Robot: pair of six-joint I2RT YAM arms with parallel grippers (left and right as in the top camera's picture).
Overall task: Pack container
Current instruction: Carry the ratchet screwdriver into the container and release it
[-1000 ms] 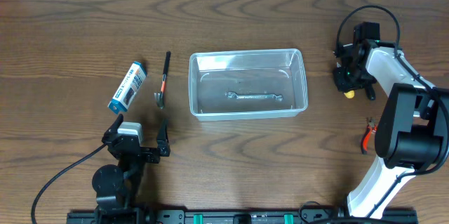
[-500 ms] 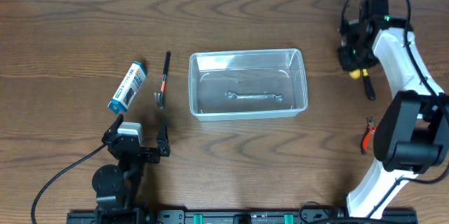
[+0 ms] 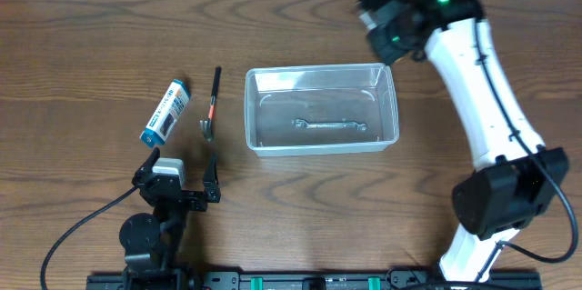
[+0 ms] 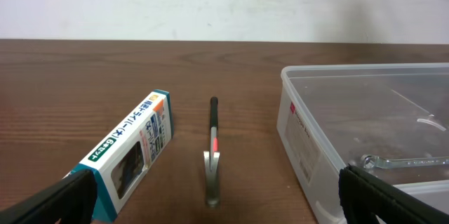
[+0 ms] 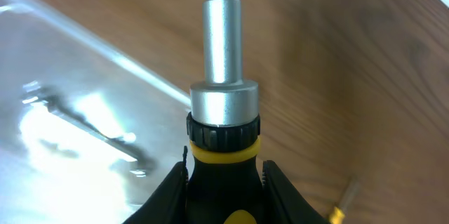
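Note:
The clear plastic container (image 3: 321,74) stands mid-table with a silver wrench (image 3: 329,125) lying inside. It also shows in the left wrist view (image 4: 309,154) and the right wrist view (image 5: 63,62). My right gripper (image 5: 224,189) is shut on a screwdriver (image 5: 223,104) with a black and yellow handle and a silver collar. It holds the screwdriver above the container's far right corner (image 3: 393,31). My left gripper (image 3: 177,184) is open and empty, held up near the front edge, facing a small hammer (image 4: 212,154) and a blue and white box (image 4: 130,147).
The box (image 3: 165,111) and the hammer (image 3: 212,99) lie left of the container. A thin tool with a yellow end (image 5: 340,206) lies on the wood to the right. The right arm's white link (image 3: 482,90) stretches across the table's right side.
My right arm has lifted the screwdriver off the table at the right and swung it left and back, to above the container's far right corner. The left arm has not moved.

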